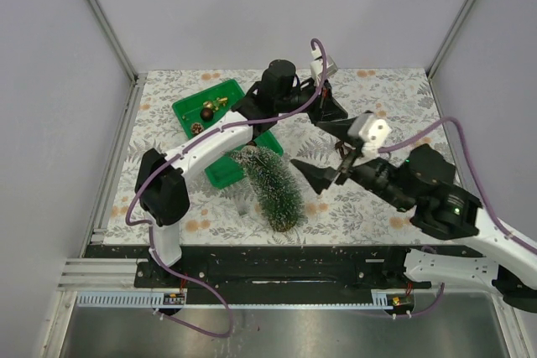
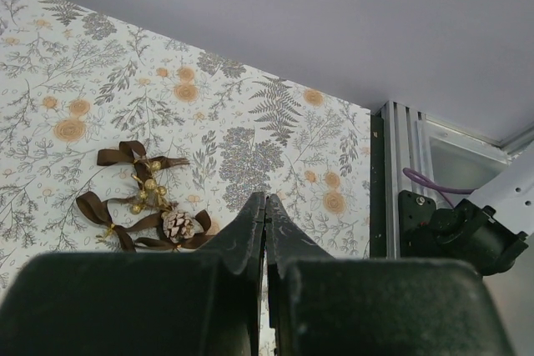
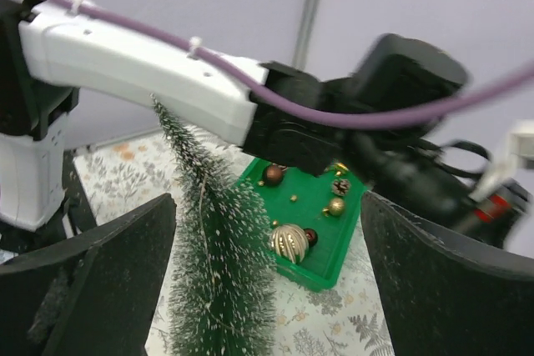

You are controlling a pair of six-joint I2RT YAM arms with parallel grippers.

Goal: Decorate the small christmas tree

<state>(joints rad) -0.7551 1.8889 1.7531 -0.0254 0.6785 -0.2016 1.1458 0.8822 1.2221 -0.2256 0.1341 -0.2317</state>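
Observation:
The small christmas tree (image 1: 273,186) is dark green with frosted bristles and stands in front of the green tray (image 1: 220,175); its base is hidden. In the right wrist view the tree (image 3: 215,277) sits between my open right fingers, nearer the left one, with a thin strand running down it. My right gripper (image 1: 327,153) is open and empty just right of the tree. My left gripper (image 1: 330,111) reaches across the tray to the back middle. Its jaws (image 2: 265,199) are shut with nothing between them. A brown ribbon ornament with a pinecone (image 2: 143,206) lies on the cloth ahead and left of them.
The green tray (image 3: 340,249) holds a ribbed gold ball (image 3: 288,242), a brown ball (image 3: 273,174), a small gold ball (image 3: 335,206) and a small pinecone (image 3: 340,187). My left arm (image 3: 158,72) spans above the tree. An aluminium rail (image 2: 399,181) borders the floral cloth.

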